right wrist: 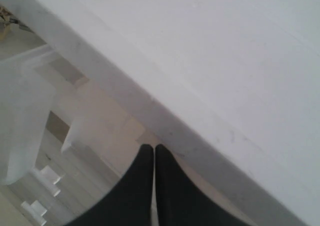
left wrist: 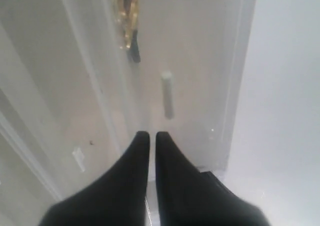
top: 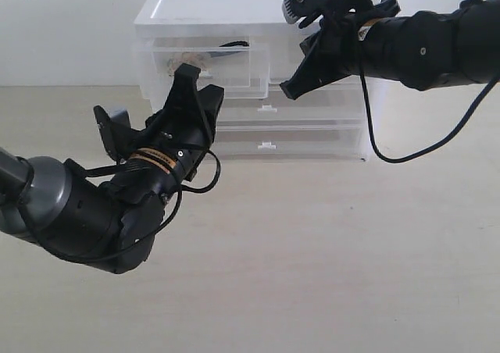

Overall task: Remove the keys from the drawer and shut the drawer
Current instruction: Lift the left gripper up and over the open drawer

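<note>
The gold-ring keys on black cord [left wrist: 127,21] are located inside the translucent white plastic drawer [top: 242,65], ahead of the nearer left gripper [left wrist: 150,136], which is closed and empty.

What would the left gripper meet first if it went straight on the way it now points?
Most likely the translucent front of the drawer, near its tab handle. The left gripper, jaws shut, points at it; the keys lie behind that front. Remaining depth is unclear.
</note>
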Robot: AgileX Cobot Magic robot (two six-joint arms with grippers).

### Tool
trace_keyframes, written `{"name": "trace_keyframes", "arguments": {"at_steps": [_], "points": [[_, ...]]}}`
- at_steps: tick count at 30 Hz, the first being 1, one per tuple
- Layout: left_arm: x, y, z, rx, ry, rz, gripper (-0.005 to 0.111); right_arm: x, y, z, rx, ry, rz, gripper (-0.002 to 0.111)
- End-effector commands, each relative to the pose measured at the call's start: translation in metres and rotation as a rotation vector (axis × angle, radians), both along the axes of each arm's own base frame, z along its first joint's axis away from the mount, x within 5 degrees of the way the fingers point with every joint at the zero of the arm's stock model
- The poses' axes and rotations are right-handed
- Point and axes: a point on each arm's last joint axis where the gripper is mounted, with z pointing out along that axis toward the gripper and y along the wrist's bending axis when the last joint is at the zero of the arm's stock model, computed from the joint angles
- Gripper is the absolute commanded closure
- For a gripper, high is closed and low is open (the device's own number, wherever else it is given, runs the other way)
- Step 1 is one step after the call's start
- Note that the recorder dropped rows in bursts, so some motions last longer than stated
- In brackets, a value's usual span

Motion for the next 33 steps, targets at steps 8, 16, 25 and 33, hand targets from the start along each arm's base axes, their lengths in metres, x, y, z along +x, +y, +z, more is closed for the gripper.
{"name": "trace_keyframes", "arguments": {"at_steps": [8, 16, 25, 33], "points": [[-0.042, -0.012, 0.048, 0.489, -0.336, -0.125, 0.103, 0.005, -0.004, 0.007, 0.016, -0.039, -0.019, 0.109], [-0.036, 0.011, 0.123, 0.931, -0.614, -0.151, 0.103, 0.005, -0.004, 0.007, 0.014, -0.033, -0.018, 0.109], [-0.011, 0.039, 0.182, 1.583, -0.573, -0.252, 0.103, 0.005, -0.004, 0.007, 0.014, -0.032, -0.018, 0.109], [0.013, 0.053, 0.207, 1.961, -0.469, -0.381, 0.103, 0.005, -0.004, 0.006, 0.01, -0.022, -0.017, 0.109]]}}
